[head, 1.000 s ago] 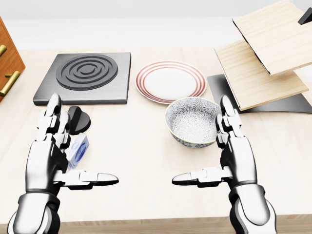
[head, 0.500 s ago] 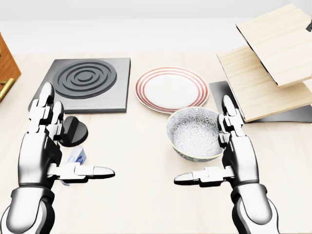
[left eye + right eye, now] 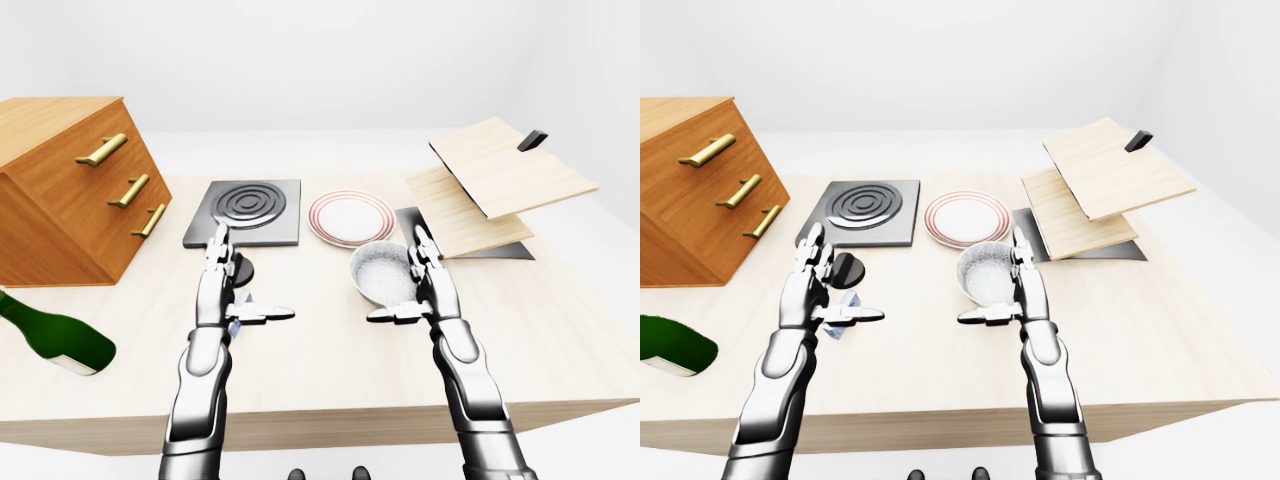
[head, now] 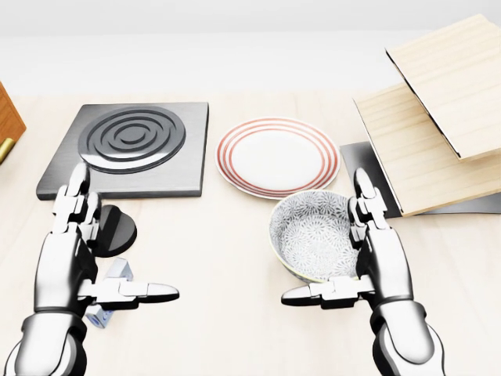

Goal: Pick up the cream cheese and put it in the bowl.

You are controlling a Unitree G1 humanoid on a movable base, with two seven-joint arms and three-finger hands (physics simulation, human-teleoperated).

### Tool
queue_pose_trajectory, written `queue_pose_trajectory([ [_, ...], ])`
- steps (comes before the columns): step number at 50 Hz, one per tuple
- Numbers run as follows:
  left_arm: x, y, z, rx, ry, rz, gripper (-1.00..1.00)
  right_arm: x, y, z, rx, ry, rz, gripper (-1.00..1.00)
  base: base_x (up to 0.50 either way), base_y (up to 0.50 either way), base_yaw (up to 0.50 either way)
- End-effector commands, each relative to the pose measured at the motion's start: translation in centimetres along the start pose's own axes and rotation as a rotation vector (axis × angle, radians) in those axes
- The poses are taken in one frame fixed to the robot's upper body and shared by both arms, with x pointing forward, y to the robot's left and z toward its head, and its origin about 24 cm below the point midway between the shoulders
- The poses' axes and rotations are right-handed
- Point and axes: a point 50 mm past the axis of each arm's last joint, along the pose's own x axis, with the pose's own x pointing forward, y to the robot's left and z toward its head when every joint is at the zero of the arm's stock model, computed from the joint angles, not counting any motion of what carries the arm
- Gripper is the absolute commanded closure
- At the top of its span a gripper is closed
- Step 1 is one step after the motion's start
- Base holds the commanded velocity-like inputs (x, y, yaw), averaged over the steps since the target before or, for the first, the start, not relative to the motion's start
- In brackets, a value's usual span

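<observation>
Nothing done: cheese sits lower left under the open left hand; right hand open beside the empty bowl.

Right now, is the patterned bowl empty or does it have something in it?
Empty: the bowl shows only its patterned inside, and the cream cheese sits on the table by the left hand.

Bright, even, sharp renders with soft shadows and no glare.
</observation>
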Motion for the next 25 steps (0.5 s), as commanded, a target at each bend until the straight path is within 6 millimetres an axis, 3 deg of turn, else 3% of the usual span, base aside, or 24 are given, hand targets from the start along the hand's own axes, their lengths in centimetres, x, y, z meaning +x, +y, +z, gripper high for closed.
queue_pose_trajectory([
  [1, 0.4, 0.1, -0.9, 0.079, 0.041, 0.020, -1.00, 0.1, 0.0, 0.0, -0.004, 0.003, -0.001, -1.00, 0.00, 0.00, 0.00],
  [8, 1.2, 0.3, 0.3, 0.117, -0.010, 0.050, -1.00, 0.1, -0.1, -0.2, -0.003, 0.010, -0.001, -1.00, 0.00, 0.00, 0.00],
  [16, 0.5, -0.2, 0.0, 0.416, -0.021, 0.146, -1.00, 0.2, 0.0, -0.4, -0.003, 0.020, 0.001, -1.00, 0.00, 0.00, 0.00],
  [19, 0.7, -0.5, -0.5, 0.543, -0.022, 0.189, -1.00, 0.1, 0.0, -0.4, -0.003, 0.017, 0.001, -1.00, 0.00, 0.00, 0.00],
  [25, 0.8, -0.4, -2.8, 0.620, 0.056, 0.223, -1.00, 0.1, -0.1, -0.3, -0.002, 0.015, -0.001, -1.00, 0.00, 0.00, 0.00],
])
